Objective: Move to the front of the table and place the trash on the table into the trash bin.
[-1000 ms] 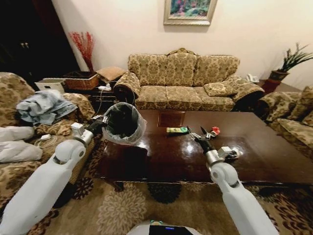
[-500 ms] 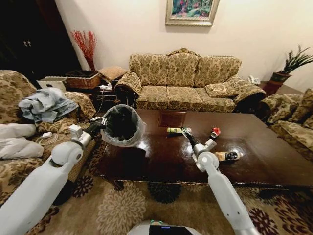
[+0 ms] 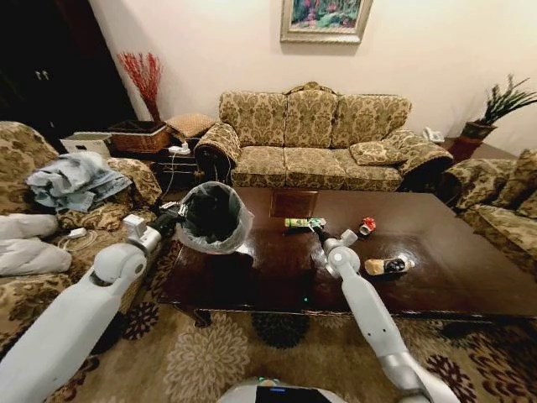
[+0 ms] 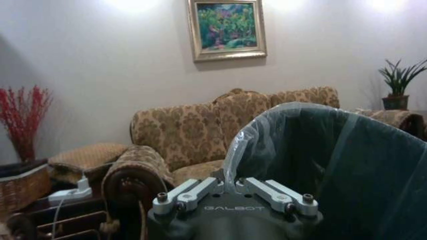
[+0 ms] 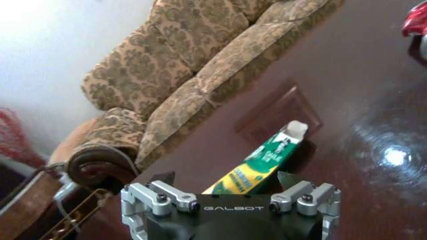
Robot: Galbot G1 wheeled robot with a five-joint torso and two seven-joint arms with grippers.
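right gripper [image 3: 318, 232] moved onto wrapper tube [image 3: 303, 223]

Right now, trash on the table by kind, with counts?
green-yellow wrapper: 1
crushed red can: 1
tan bottle: 1
Total: 3

Left tool [image 3: 174, 217] clamped shut; right tool [image 3: 319, 232] spread wide

The left gripper [image 4: 230, 186] is clamped on the rim of the trash bin [image 4: 347, 170], pinching its translucent plastic liner [image 4: 250, 137]. Behind stands a patterned sofa [image 4: 193, 132] under a framed painting [image 4: 227, 27], with red twigs [image 4: 23, 117], a woven basket [image 4: 20, 187] and a potted plant [image 4: 399, 85].
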